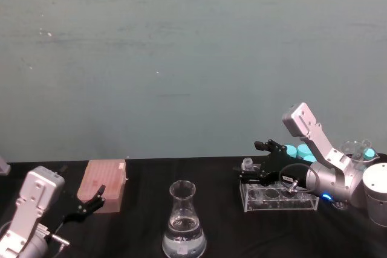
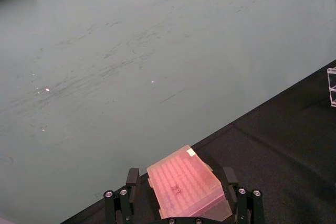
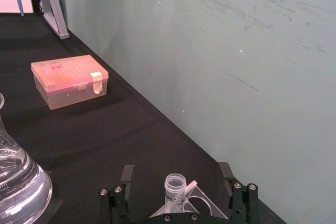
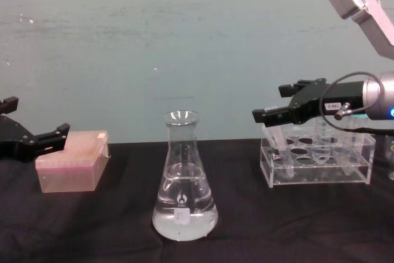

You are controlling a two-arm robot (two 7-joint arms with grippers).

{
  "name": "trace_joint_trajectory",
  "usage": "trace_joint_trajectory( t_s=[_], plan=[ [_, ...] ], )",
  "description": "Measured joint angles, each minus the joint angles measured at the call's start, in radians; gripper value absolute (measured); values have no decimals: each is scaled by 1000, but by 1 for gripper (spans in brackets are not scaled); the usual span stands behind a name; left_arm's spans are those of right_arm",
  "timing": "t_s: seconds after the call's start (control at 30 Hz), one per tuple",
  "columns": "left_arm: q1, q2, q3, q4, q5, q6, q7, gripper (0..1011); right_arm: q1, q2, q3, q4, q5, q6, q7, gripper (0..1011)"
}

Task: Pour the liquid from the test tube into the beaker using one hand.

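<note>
Right pincer (image 1: 254, 161) stands released over the left end of the clear tube rack (image 1: 279, 198), jaws spread either side of the test tube (image 3: 175, 188) without touching it. Test tube: slim, clear, whitish rim, uncapped, upright in the rack's left end. Beaker (image 4: 184, 180): clear conical flask, part-filled with colourless liquid (image 4: 184, 220), on the counter (image 4: 295, 226) well left of the rack. Left pincer (image 4: 38, 141) is idle, released, beside a pink box (image 4: 72, 169), farther left of the rack.
</note>
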Motion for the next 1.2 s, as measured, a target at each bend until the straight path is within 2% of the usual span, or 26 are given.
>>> trace_joint_trajectory(
  t_s=[1.2],
  plan=[
    [0,0,0,0,0,0,0,1000,0,0,0,0,0,0,0,1004]
  ],
)
